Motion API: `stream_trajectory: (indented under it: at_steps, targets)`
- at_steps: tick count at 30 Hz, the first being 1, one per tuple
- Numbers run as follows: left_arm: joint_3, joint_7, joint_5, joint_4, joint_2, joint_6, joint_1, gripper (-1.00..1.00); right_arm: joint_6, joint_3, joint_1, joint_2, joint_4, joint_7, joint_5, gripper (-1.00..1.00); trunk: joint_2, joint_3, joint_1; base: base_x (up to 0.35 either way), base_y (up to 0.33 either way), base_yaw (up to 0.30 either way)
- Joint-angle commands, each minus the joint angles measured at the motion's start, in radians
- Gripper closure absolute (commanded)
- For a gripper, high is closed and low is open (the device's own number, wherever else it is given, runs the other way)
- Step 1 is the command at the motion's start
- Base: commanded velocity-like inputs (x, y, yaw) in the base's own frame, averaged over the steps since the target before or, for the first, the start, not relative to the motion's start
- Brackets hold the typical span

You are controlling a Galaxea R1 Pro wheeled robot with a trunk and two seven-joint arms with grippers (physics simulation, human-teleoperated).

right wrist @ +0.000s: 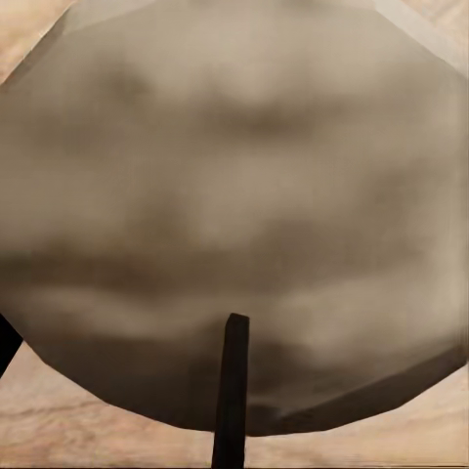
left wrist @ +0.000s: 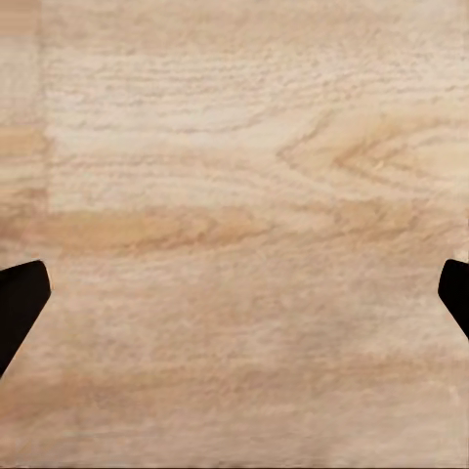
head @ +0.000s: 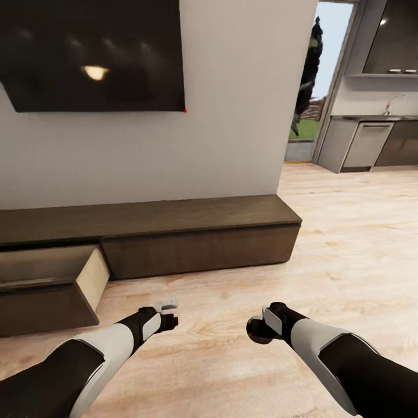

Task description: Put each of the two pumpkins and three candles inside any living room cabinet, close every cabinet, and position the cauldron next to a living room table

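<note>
Filling the right wrist view, a beige-grey candle (right wrist: 234,195) sits clamped in the right gripper (head: 259,330), near the cabinet (head: 197,247); left gripper (head: 168,310) spread wide, empty

- A long, low dark-brown wooden cabinet (head: 174,232) is seen along the white wall, beyond both grippers.
- Its pale-sided drawer (head: 55,284) is pulled open, just beyond the left gripper (head: 167,313).

no readable text, no labels, no brands, no numbers, no signs
</note>
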Motion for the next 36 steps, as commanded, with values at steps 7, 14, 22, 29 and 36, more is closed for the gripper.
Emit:
stream_trajectory:
  at_steps: [7,14,22,29,36]
  targets:
    - [-0.009,0.003,0.01,0.001,-0.004,0.002,-0.001,-1.0,-0.002,0.008,-0.001,0.001,0.001,-0.002,0.08,1.0,0.0,0.005,-0.001,-0.306,0.0,0.258]
    - [-0.009,0.002,0.01,0.001,-0.005,0.001,-0.001,-1.0,-0.003,0.007,0.0,0.002,0.0,-0.001,0.13,1.0,0.0,0.009,-0.001,-0.171,0.0,0.184]
    - [-0.007,-0.001,0.018,0.0,-0.002,0.0,0.0,-1.0,-0.003,0.007,0.0,0.002,0.0,0.0,0.132,1.0,0.0,0.013,-0.001,-0.013,0.0,0.132]
    - [-0.006,-0.01,0.095,0.002,0.001,-0.048,0.0,-1.0,-0.003,0.007,0.001,0.002,-0.001,0.0,0.133,1.0,0.0,0.017,-0.001,-0.001,0.0,0.26]
    - [-0.006,-0.01,0.1,0.002,0.001,-0.076,0.034,-1.0,-0.003,0.007,0.0,0.002,-0.001,0.0,0.133,1.0,0.0,0.023,-0.001,0.0,0.0,0.258]
